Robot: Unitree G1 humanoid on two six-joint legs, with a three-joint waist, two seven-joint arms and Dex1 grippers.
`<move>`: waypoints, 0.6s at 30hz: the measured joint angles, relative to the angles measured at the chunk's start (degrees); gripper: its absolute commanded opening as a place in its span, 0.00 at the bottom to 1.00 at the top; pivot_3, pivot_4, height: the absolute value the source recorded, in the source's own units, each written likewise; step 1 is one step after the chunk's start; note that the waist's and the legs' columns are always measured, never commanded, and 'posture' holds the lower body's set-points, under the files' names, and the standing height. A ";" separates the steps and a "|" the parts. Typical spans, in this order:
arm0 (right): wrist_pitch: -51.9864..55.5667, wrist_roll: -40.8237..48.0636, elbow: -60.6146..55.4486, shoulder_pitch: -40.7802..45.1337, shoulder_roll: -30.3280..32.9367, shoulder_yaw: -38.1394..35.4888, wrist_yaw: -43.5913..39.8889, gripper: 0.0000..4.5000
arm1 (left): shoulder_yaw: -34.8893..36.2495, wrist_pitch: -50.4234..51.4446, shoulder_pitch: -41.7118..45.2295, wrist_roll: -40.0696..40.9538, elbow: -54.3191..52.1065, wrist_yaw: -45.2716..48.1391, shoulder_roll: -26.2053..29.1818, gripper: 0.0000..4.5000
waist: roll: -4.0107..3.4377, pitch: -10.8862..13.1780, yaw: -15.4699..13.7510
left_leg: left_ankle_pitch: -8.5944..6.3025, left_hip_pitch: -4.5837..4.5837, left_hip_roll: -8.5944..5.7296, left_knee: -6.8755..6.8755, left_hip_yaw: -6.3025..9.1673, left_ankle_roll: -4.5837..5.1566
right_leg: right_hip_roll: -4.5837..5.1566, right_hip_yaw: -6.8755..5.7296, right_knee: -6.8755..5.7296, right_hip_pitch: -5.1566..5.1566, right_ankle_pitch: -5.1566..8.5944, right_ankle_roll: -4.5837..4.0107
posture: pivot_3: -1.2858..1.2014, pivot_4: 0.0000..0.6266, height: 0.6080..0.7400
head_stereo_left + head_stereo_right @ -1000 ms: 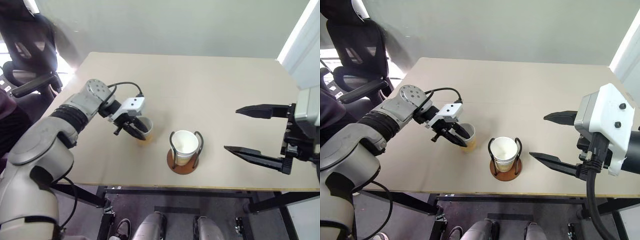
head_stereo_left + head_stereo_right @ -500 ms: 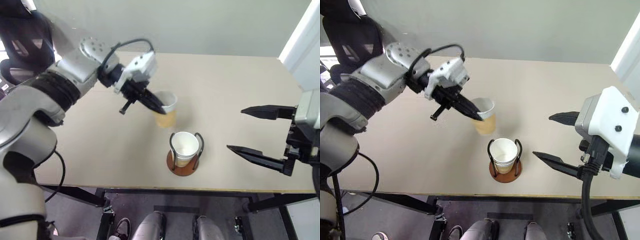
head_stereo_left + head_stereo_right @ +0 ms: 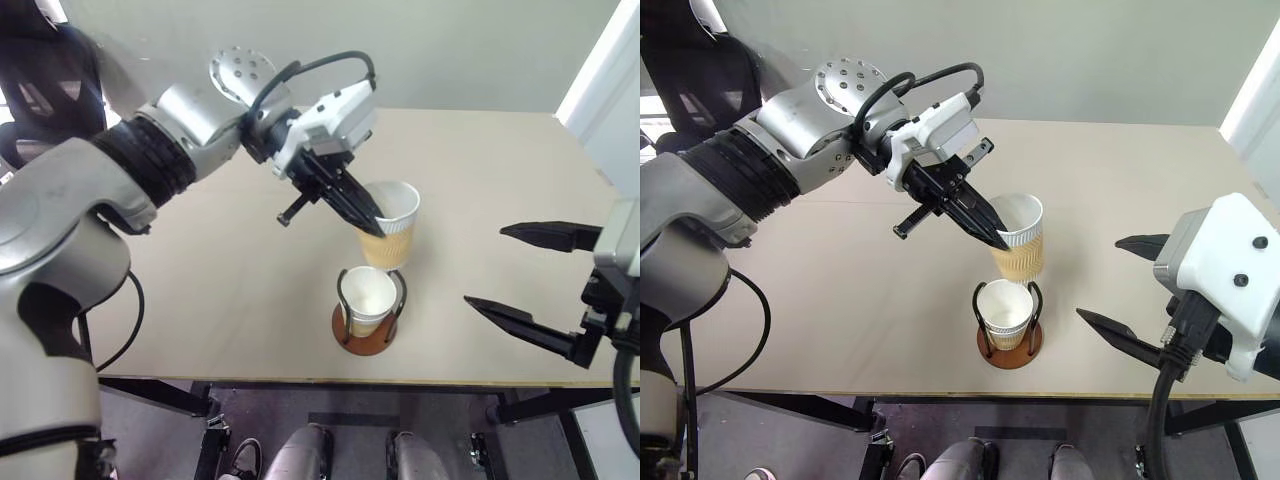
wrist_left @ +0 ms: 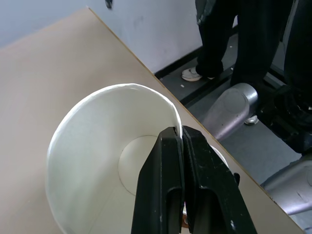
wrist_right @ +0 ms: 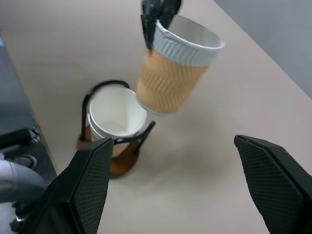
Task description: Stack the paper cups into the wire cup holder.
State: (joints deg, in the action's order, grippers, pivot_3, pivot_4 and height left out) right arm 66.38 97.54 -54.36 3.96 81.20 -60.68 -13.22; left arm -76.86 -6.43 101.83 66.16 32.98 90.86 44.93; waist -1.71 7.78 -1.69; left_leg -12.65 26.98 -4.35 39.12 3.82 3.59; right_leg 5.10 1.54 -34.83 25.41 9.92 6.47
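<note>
Lifted off the table (image 3: 200, 290) since a second ago and carried up and rightward: one paper cup (image 3: 390, 226), then standing left of the wire cup holder (image 3: 367, 325), now hanging in the air just above and slightly behind it. Left gripper (image 3: 375, 224) pinched on the cup's rim at its left side, one black finger inside the white wall, the other outside, as seen in the left wrist view at the fingers (image 4: 165, 180). Cup tilted a little, mouth leaning rightward, yellow-orange base clear of everything below. In the holder, a second cup (image 3: 366, 295) seated upright between the two dark wire loops on the reddish-brown disc, near the table's front edge. Right gripper (image 3: 535, 280) well to the right of the holder, fingers spread wide, holding nothing, about level with the lifted cup and apart from both cups.
</note>
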 measured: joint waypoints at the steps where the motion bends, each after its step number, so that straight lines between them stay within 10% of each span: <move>1: 0.48 1.00 -0.08 -0.75 0.02 -1.13 0.87 0.91 | -0.41 -0.09 0.03 0.23 -0.08 0.00 -0.06 0.02 | 0.02 0.00 0.00 | -0.02 -0.01 0.00 -0.01 -0.02 0.03 | 0.00 -0.03 0.01 0.00 0.00 0.00 | 0.52 0.24 1.00; 18: 6.50 12.38 0.33 -7.19 0.21 -18.81 3.41 0.91 | -9.67 -3.26 0.54 2.15 -5.53 0.00 1.38 0.02 | -0.01 -0.02 -0.11 | -0.18 -0.08 0.01 0.00 0.17 0.01 | -0.04 -0.06 -0.11 -0.02 0.09 -0.23 | 0.52 0.24 1.00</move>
State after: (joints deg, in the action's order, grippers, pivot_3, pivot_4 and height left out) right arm 72.88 109.92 -54.03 -3.23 81.41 -79.49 -9.81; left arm -86.52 -9.69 102.37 68.31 27.45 90.86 46.32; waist -1.72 7.76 -1.80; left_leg -12.83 26.90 -4.34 39.11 3.99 3.60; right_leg 5.06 1.48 -34.93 25.39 10.00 6.25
